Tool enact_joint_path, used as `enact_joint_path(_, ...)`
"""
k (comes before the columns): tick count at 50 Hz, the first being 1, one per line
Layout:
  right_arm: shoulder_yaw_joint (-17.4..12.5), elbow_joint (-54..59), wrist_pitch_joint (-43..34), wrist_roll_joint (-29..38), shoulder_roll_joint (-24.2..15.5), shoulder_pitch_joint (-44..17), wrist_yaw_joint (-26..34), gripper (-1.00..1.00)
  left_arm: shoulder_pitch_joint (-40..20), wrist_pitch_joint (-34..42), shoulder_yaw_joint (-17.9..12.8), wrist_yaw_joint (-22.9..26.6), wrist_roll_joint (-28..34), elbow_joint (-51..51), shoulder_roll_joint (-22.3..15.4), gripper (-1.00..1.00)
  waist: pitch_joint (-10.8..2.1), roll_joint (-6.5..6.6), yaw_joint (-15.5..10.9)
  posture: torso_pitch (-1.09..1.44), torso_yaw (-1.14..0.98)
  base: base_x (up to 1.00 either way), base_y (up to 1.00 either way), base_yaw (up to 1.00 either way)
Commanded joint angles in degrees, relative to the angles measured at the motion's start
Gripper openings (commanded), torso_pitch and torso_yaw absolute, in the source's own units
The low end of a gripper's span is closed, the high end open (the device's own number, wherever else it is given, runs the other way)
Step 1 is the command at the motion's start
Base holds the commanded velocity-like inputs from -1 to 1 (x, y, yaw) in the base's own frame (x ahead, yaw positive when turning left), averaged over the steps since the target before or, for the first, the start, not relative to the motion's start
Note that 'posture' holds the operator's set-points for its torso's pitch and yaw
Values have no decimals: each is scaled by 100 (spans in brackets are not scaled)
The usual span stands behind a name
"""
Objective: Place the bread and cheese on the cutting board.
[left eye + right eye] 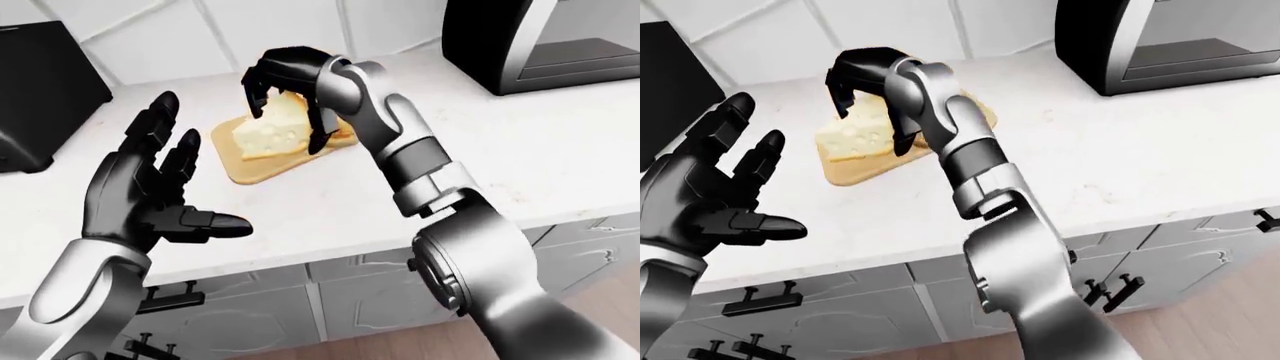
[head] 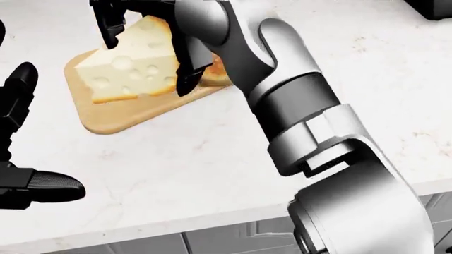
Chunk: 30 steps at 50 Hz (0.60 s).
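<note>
R hand point(image 1: 285, 82) fingers clamp the cheese point(image 1: 268, 133), wedge hanging over the cutting board point(image 1: 250, 166); we judge straight down next. L hand point(image 1: 150, 191) open, near-left.

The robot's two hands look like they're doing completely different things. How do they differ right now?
The right hand curls its fingers round the cheese wedge above the cutting board; the left hand holds nothing. The right hand's fingers bend downward, while the left hand's fingers are spread open, palm showing. The right hand reaches far over the counter; the left hand hangs near its edge. Both are black with five fingers.
</note>
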<state>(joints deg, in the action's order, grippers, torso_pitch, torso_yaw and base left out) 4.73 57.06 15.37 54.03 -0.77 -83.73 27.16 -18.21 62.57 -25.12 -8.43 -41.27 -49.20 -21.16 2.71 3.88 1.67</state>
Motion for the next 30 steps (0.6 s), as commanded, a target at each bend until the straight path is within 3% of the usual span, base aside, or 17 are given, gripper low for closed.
enact_joint_path(1, -55, 217, 201, -4, -84, -469, -564, -100, -107, -174, -76, -1, 0, -90, -69, 100, -146, 39, 5, 0, 0, 0, 0, 0)
enact_joint_path(11, -30, 1526, 264, 389, 1, -1290, -1913, -100, -42, -258, -116, 47, -24, -13, -83, 100, -119, 67, 1, 0, 0, 0, 0, 0)
enact_joint_path(21, -12, 1792, 146, 738, 357, -1199, -3062, -100, 14, -378, -136, 106, -9, 134, -83, 100, -116, 76, -26, 0, 0, 0, 0, 0)
enact_joint_path(25, 291, 1891, 256, 1354, 419, -990, -4012, -100, 88, -419, -167, 148, 0, 133, -66, 100, -112, 72, -42, 0, 0, 0, 0, 0)
enact_joint_path(30, 411, 1929, 329, 2000, 515, -869, -4545, -100, 133, -474, -196, 192, 16, 178, -67, 100, -120, 69, -55, 0, 0, 0, 0, 0)
